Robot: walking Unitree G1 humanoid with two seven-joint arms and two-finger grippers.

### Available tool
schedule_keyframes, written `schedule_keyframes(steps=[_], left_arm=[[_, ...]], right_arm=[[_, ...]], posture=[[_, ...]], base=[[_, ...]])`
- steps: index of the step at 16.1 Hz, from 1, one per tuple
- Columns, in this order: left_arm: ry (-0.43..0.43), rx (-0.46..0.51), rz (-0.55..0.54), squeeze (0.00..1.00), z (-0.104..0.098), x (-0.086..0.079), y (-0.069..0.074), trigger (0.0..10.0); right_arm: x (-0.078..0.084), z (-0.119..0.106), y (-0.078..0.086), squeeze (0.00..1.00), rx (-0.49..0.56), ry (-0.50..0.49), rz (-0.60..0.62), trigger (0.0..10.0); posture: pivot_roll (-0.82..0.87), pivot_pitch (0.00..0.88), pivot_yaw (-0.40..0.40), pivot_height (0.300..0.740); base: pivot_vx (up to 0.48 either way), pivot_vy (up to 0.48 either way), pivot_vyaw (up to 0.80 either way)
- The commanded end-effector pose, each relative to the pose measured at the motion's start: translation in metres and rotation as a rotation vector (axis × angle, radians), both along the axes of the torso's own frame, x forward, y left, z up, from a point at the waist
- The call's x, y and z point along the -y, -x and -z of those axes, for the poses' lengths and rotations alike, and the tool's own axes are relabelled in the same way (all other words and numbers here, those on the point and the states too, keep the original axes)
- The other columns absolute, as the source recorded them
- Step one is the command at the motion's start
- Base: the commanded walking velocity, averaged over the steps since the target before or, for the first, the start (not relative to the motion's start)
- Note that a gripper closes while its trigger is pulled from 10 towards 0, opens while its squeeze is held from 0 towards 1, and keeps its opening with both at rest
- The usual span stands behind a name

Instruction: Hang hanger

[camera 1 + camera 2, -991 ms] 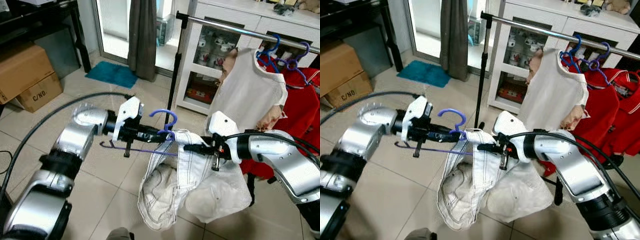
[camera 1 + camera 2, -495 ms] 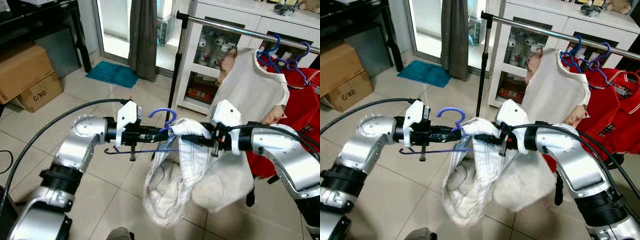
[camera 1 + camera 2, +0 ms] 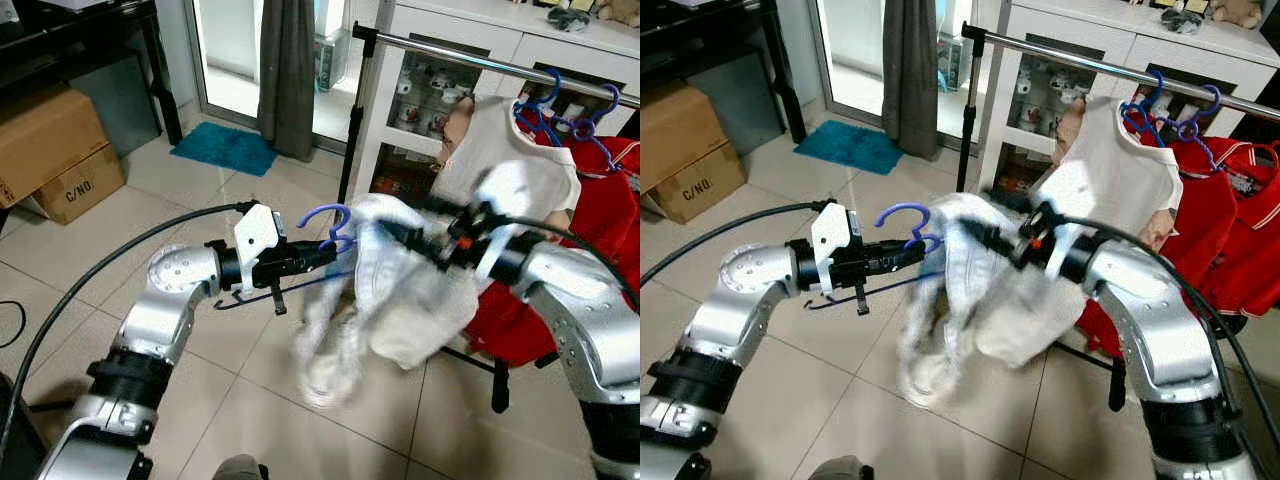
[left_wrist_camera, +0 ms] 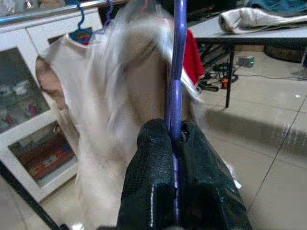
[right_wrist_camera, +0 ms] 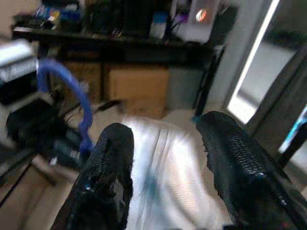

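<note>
Left gripper (image 3: 318, 252) clamped on blue hanger (image 3: 330, 228); right gripper (image 3: 405, 235) fingers apart around white garment (image 3: 400, 300) (blurred). Hanger near rail (image 3: 470, 58), not yet hooked; hanging remains.

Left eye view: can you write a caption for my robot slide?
Left gripper clamps a purple plastic hanger while the right gripper is open beside its blurred white garment near the metal clothes rail.

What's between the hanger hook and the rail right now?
Bare air in the left eye view: hook sits low, left of the rail; white garment hangs below.
</note>
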State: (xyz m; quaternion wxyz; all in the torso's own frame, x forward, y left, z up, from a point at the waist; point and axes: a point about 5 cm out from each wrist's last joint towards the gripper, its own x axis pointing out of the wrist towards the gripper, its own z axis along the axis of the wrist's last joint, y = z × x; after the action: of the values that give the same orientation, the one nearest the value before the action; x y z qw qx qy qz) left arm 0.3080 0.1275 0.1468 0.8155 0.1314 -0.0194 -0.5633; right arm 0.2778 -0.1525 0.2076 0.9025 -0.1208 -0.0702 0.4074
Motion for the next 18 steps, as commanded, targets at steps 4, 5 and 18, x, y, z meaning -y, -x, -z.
schedule_keyframes(steps=[4, 5, 18], left_arm=[[0.066, 0.076, -0.004, 0.00, -0.012, 0.010, 0.003, 0.0], [0.074, 0.086, -0.009, 0.00, -0.014, 0.011, 0.003, 0.0], [0.229, 0.079, -0.250, 0.00, -0.029, 0.024, -0.014, 0.0]], right_arm=[[-0.008, 0.008, 0.008, 1.00, -0.001, -0.021, 0.025, 10.0], [-0.008, 0.009, 0.008, 1.00, 0.000, -0.021, 0.040, 10.0], [-0.036, 0.063, 0.002, 0.00, -0.253, 0.175, 0.348, 10.0]], posture=[[0.03, 0.000, -0.062, 0.740], [0.03, 0.000, -0.065, 0.740], [0.04, 0.000, -0.061, 0.740]], base=[[0.000, 0.000, 0.00], [0.000, 0.000, 0.00], [0.000, 0.000, 0.00]])
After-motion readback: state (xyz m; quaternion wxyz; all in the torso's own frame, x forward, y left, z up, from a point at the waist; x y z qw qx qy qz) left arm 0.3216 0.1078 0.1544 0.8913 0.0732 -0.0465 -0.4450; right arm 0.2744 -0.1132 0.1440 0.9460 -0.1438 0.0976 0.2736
